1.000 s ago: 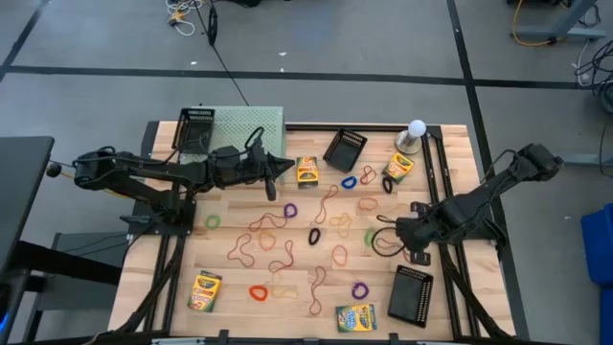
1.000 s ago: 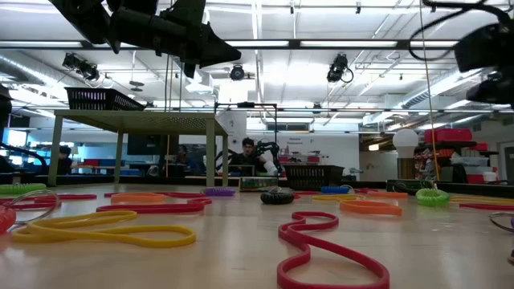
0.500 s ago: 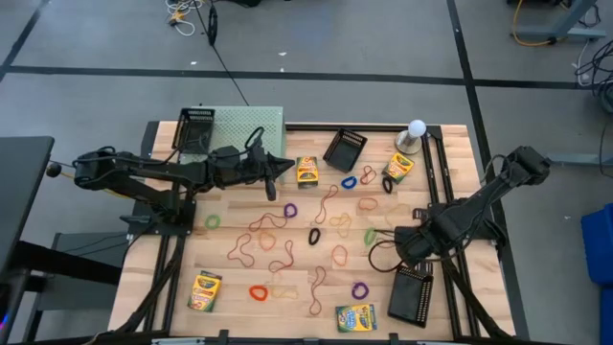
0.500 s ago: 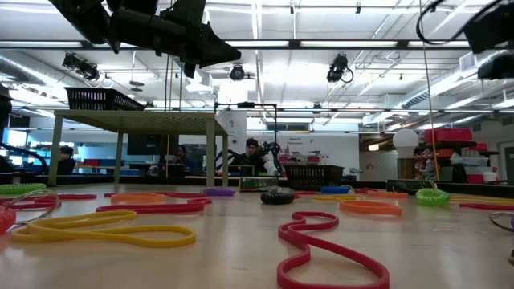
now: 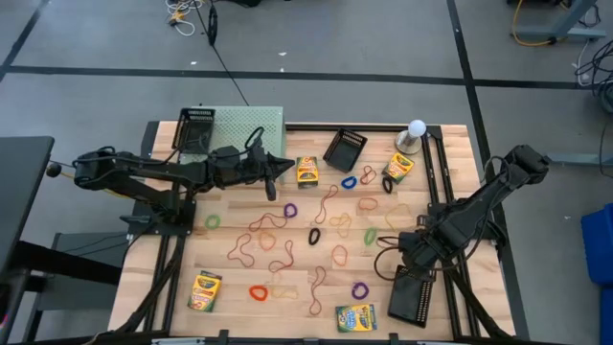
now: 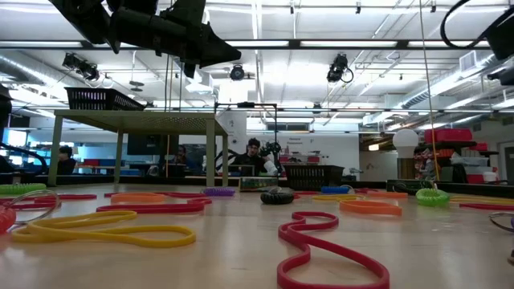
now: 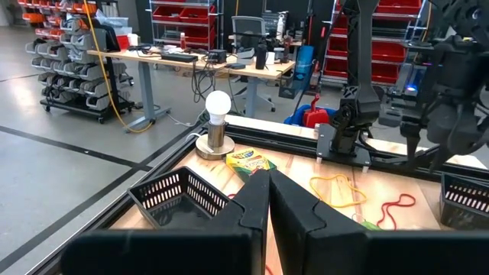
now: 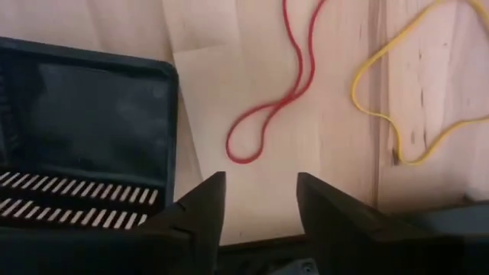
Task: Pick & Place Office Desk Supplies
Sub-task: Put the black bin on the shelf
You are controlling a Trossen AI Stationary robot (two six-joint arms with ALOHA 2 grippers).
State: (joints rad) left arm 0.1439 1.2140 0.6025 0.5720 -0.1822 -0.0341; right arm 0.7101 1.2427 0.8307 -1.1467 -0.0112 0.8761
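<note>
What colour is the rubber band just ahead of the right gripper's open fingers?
Red rubber band, a thin loop on the wood; the right wrist view shows it best.

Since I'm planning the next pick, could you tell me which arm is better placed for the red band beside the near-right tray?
Right: the right gripper hangs open over the red band beside the tray.

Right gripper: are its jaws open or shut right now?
Open. The right gripper shows a clear gap between its jaws, with bare wood and a red rubber band visible beyond, beside the black mesh tray.
</note>
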